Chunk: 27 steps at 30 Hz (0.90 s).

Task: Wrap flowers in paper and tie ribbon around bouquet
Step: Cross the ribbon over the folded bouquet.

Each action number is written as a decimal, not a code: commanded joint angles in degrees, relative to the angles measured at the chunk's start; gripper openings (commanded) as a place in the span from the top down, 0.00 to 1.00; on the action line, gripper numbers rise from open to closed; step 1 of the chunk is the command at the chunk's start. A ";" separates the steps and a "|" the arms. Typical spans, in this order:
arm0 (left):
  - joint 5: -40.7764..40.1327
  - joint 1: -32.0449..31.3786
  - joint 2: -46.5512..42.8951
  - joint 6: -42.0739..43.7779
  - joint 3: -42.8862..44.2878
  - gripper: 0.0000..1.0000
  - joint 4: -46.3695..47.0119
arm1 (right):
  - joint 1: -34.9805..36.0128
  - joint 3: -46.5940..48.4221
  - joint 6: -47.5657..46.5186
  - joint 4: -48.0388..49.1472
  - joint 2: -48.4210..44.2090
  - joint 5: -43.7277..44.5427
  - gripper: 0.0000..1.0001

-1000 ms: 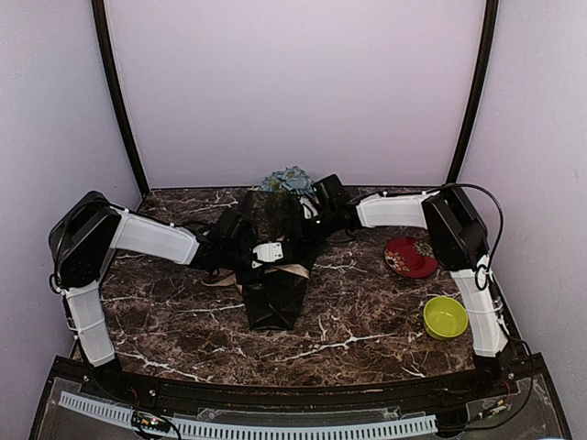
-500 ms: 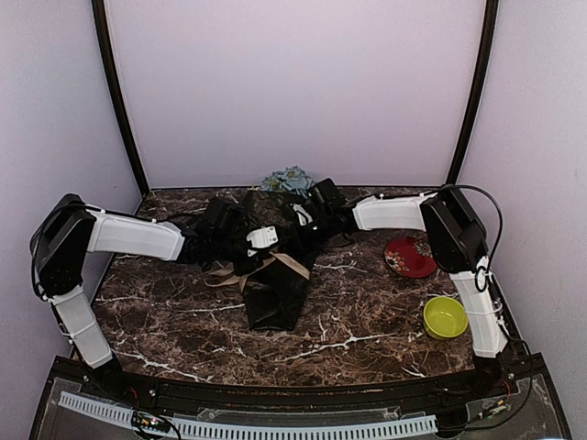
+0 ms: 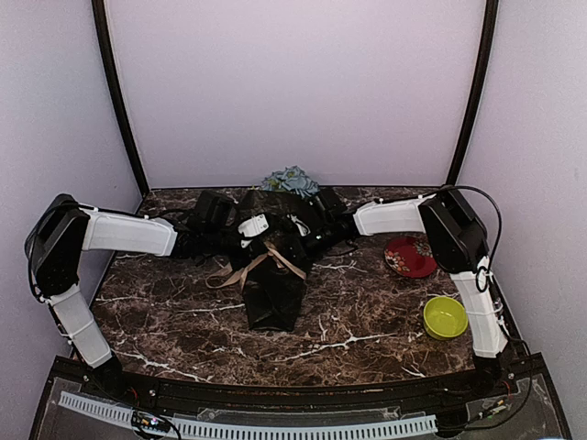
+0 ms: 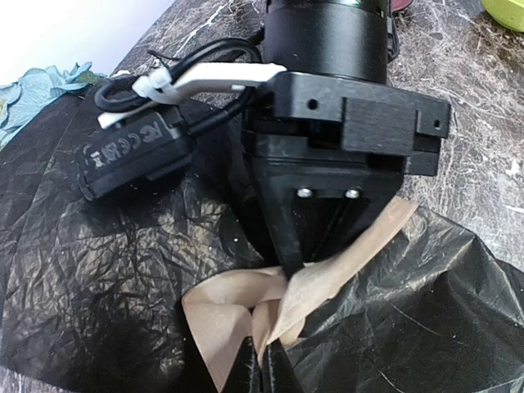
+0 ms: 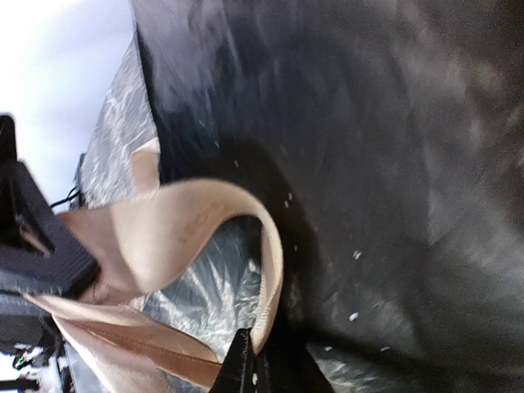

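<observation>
Black-paper bouquet being tied at mid-surface.
The flat beige satin ribbon (image 3: 261, 263) crosses the waist of the black crinkled paper cone (image 3: 273, 291), blue flower tops (image 3: 290, 179) at its far end; left pincer (image 4: 255, 360) and right pincer (image 5: 250, 356) each pinch a ribbon strand on the dark marbled surface (image 3: 367, 321).

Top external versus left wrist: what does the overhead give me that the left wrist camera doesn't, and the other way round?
Only the top external view shows the whole layout: both arms meeting over the bouquet, its blue flowers at the far end, and all of the red plate and green bowl to the right.

Only the left wrist view shows the grip close up: the right gripper and left gripper each shut on the ribbon, which is folded into a loop between them.

Both show the black paper, the beige ribbon and the marbled table.
</observation>
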 commanded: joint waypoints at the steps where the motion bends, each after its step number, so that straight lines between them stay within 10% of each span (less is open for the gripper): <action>1: 0.95 0.46 -1.86 -2.32 -0.81 1.00 1.87 | 0.50 -1.97 -3.62 -1.19 -2.72 -7.04 0.94; 27: 2.38 0.46 1.70 -5.12 0.15 1.00 1.16 | -1.07 -1.24 -7.67 -6.32 -4.65 -5.61 0.66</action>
